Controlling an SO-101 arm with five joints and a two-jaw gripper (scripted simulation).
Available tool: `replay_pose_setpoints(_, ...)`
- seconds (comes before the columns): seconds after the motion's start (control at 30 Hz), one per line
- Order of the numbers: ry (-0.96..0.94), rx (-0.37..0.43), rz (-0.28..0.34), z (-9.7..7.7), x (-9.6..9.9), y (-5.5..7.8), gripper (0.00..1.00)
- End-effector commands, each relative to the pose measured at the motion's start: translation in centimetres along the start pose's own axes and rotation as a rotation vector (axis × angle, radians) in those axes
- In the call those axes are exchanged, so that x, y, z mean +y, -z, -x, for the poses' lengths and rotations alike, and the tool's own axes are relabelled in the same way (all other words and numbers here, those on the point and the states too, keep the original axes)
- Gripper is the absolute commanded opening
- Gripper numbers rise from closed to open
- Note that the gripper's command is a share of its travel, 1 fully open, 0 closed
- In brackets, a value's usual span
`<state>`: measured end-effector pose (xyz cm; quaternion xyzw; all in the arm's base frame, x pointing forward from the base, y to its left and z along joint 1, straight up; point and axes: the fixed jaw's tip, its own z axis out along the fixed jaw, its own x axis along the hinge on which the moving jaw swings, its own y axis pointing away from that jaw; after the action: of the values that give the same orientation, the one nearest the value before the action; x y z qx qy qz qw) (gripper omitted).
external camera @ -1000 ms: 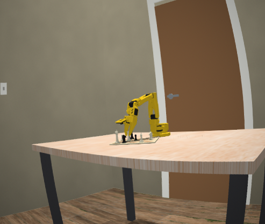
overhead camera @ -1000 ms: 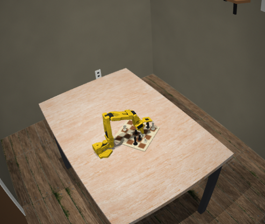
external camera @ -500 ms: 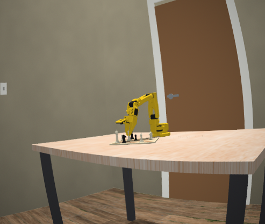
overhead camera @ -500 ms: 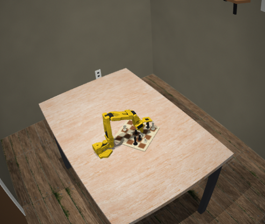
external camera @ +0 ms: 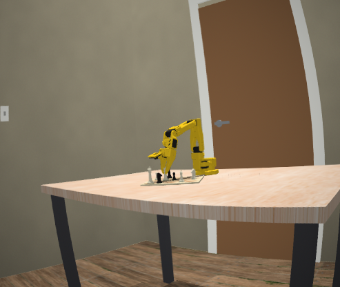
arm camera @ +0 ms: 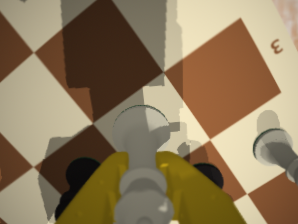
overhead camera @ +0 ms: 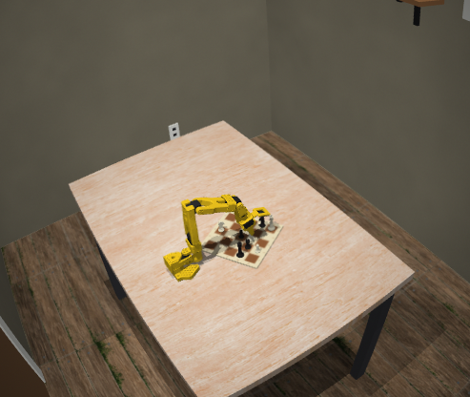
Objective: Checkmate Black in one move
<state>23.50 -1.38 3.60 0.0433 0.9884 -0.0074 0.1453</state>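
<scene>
White piece (arm camera: 137, 145) clamped in hand (arm camera: 142, 187): head cut off by wrist view's lower edge, type not told; two black pieces (arm camera: 80, 172) largely hidden behind yellow fingers; second white piece (arm camera: 272, 147) cropped at right edge; chessboard (overhead camera: 256, 261) edge lettering too small in top and exterior views.

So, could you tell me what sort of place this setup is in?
Probably an ordinary indoor room: a wooden table on plank flooring, plain walls with a power outlet, and a brown door. The gripper grips a white chess piece.
</scene>
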Motion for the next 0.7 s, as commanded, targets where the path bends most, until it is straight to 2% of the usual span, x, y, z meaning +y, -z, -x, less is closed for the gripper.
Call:
replay_pose_setpoints(0.0,-0.006,0.004,-0.001,-0.08,-0.17,-0.08,0.00)
replay_pose_setpoints(0.67,-0.006,0.004,-0.002,0.00,-0.21,0.16,0.00)
